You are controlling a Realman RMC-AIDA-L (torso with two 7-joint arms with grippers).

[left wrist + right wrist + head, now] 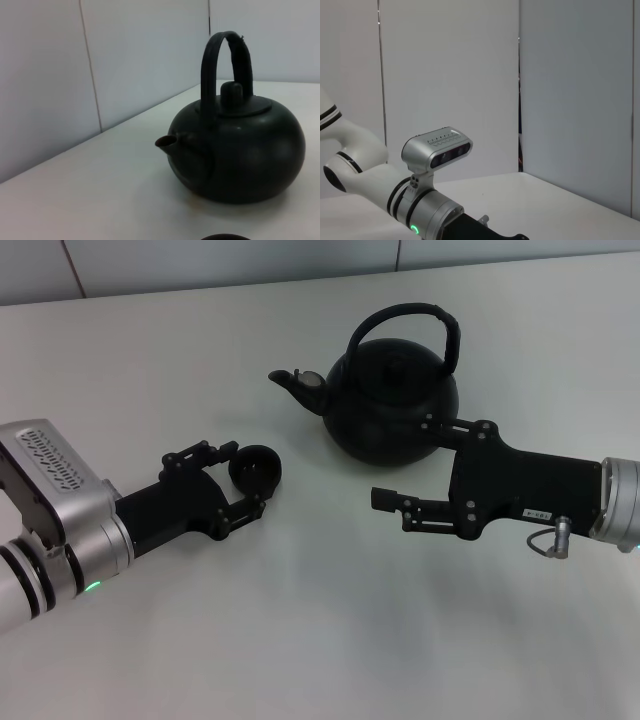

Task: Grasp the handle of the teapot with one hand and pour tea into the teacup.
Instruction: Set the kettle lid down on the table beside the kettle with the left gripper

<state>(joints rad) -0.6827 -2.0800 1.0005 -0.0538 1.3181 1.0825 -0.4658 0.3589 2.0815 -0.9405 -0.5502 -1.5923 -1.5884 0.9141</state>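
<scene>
The fingers of the left gripper [238, 482] are set around the tiny round black handleless teacup [255, 469], which is sitting on the white bench [300, 640] between them; whether they are touching its wall cannot be told. The right gripper [407, 468] is hovering with its fingers released, one just in front of the near side of the large squat black cast-iron-look teapot [392, 405], the other nearer the viewer, holding nothing.

The tall arched black handle [442, 328] is rising over the lid, above and beyond those fingers, so nothing is gripping it yet. To do this step well, the right gripper probably needs to be rising over the lid and closing across the thick upper part of the hoop. The spout is pointing left, toward the teacup, which lies nearer and left of the teapot.
</scene>
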